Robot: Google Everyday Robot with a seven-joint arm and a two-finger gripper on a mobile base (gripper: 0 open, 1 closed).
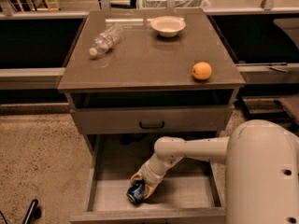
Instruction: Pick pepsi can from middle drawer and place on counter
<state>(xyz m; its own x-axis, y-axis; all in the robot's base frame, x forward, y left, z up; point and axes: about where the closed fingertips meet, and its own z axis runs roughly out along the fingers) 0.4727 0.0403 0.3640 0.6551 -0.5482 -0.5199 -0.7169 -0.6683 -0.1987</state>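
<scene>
Hand point(143, 185) at glossy cylindrical pepsi can point(136, 193)

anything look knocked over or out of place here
Two things lie on their sides. The water bottle is toppled at the counter's back left, and the pepsi can lies tipped in the open middle drawer, with the gripper at it. The bowl sits upright.

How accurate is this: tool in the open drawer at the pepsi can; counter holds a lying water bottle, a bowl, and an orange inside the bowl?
One error: the camera view shows the orange on the bare counter, apart from the bowl. The tool is at the pepsi can in the middle drawer; the water bottle lies flat.
</scene>
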